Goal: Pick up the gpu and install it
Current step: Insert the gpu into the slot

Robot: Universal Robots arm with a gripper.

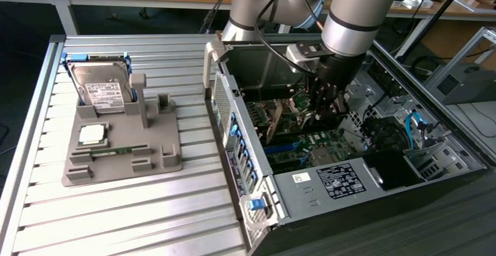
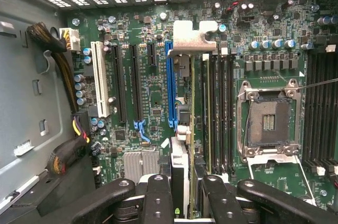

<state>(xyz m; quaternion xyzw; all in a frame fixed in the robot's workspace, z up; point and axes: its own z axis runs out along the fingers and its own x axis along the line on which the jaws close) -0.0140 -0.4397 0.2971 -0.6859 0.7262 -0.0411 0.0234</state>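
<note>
Gripper [image 2: 182, 192] is closed on the gpu [image 2: 182, 129], holding the card edge-on between its dark fingers [image 2: 158, 197], bracket end away from the wrist. In the exterior view the gripper [image 1: 324, 114] is lowered into the open computer case [image 1: 256, 209], and the card [image 1: 298, 106] hangs upright beneath it.

Directly below the held card lies the motherboard [image 2: 153, 97]. The card sits just beside the blue expansion slot [image 2: 170, 84]; whether its edge is seated in any slot cannot be told. The silvery end bracket [image 2: 193, 36] reaches the far end of that slot, near the rear grille of the case.

To one side of the gripper stands the white slot [image 2: 98, 78] with further dark slots between. To the other side is the empty processor socket [image 2: 268, 121].

Well apart from the gripper, outside the case on the slatted table [image 1: 116, 209], rests a grey parts holder [image 1: 124, 151]. It carries a hard drive [image 1: 104, 87] standing tilted, a processor chip [image 1: 92, 134] and a memory stick [image 1: 120, 150].
</note>
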